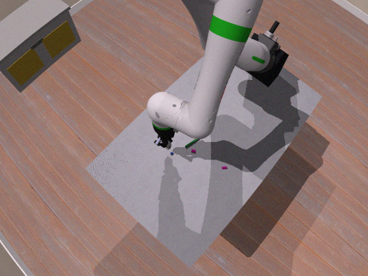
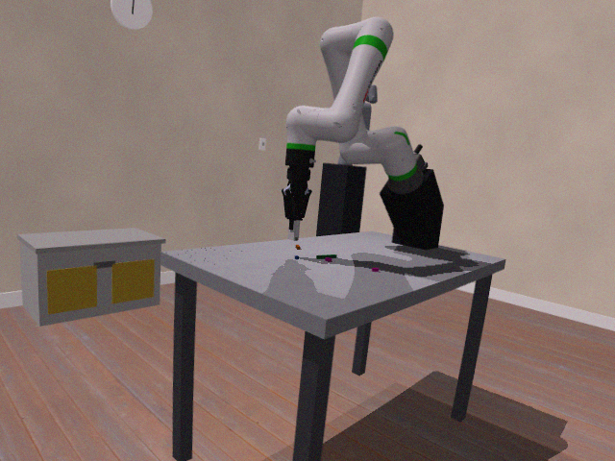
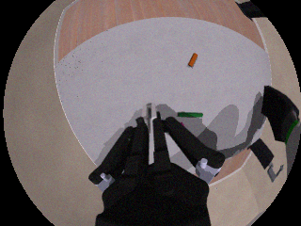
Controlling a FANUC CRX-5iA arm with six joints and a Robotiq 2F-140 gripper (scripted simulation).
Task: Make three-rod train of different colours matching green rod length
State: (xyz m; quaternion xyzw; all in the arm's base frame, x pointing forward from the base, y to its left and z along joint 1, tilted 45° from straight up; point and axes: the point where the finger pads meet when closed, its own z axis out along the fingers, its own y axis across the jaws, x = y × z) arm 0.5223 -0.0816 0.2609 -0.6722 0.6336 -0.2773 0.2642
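Beige walls and a plank floor surround a grey bench (image 2: pixel 278 303). A low cabinet (image 2: pixel 89 239) with two yellow door panels stands on the floor off to one side, and a round clock (image 2: pixel 131 12) hangs high on the wall.

My gripper (image 2: pixel 295 233) points straight down above the bench, a little way off its surface and apart from every rod lying there. Its fingers are drawn almost fully together and clamp a thin pale piece, which I take to be the grey rod (image 3: pixel 150 127). In the wrist view it shows as a narrow light strip between the two dark fingers, standing upright along them. In the exterior view its lower end pokes out below the fingertips.

The green rod (image 1: pixel 191 144) lies flat on the bench, partly under the shadow of my forearm and near the gripper. One magenta rod (image 1: pixel 193 150) lies just beside it, apart from it. A second magenta rod (image 1: pixel 224 167) lies well apart, toward the bench's far side from the cabinet. The small blue rod (image 1: pixel 171 153) lies close below the gripper in the top view, by the tip of the shadow. An orange rod (image 2: pixel 297 246) lies alone, almost beneath the gripper in the exterior view. No rod on the bench touches another.
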